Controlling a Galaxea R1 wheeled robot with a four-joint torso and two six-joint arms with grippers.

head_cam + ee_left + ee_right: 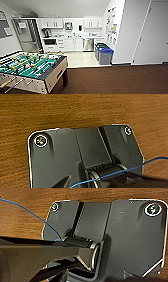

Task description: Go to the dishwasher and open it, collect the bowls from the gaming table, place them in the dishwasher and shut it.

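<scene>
From the wrist views I cannot tell how either gripper stands; both look down over the robot's dark plates onto a brown wood-grain surface, with a thin blue cable running across each.

In the head view, a brown floor covers the lower half of the frame. At the lower left stands a table-football table with a green field, rods and pale handles, its near corner reaching toward the middle of the frame. It sits on the left side of the way toward the kitchenette.

Past the brown floor's edge, a pale floor leads to the kitchenette at the centre top. The dishwasher, a steel front under the bench, stands shut at the right end of the white lower cabinets. Just to its right and nearer, two bins with a blue lid on the closer one stand against the white wall, narrowing the floor in front of the dishwasher. White upper cabinets hang above the bench. A steel fridge stands at the upper left, and posters hang on the right wall.
</scene>
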